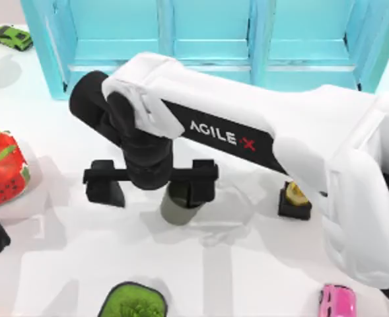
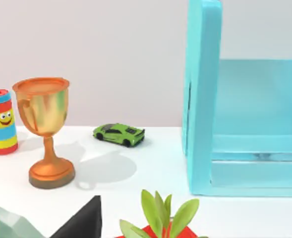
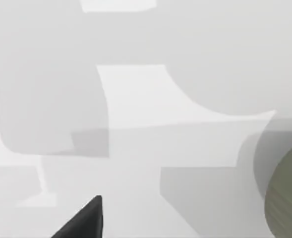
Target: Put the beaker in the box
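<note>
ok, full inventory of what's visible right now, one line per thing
small grey-green cylindrical beaker: 1, table centre, under the right gripper's finger
teal compartment cabinet: 1, back of the table
green toy car: 1, back left
pink toy car: 1, front right
gold trophy cup: 1, on a brown base
striped cartoon-face can: 1, beside the trophy
red fruit with green leaves: 1, left edge
green object: 1, front
small yellow object on black base: 1, right of centre
white table: 1
right gripper: black, open, over the beaker
</note>
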Motion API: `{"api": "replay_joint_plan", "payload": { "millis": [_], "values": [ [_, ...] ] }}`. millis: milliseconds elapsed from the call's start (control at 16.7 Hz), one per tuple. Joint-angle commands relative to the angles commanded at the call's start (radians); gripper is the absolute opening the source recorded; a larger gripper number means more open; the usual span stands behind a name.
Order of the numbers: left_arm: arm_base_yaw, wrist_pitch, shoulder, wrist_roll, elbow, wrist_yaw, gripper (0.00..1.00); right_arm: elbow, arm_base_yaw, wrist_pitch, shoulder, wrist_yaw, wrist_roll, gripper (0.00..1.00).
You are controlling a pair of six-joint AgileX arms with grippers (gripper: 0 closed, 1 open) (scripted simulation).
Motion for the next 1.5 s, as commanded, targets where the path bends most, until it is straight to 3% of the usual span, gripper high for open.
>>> {"api": "replay_joint_plan", "payload": {
  "millis": [720,1320,1500],
  "values": [
    [0.000,0.000,0.000,0.000,0.000,0.000,1.00,0.000,0.000,0.000,0.000,0.000,0.000,0.02],
    [0.000,0.000,0.000,0.000,0.000,0.000,1.00,-0.001,0.002,0.000,-0.002,-0.001,-0.001,0.00],
    [0.000,0.000,0.000,0.000,0.000,0.000,1.00,-0.013,-0.059,0.007,-0.067,-0.030,-0.064,0.00]
  ]
}}
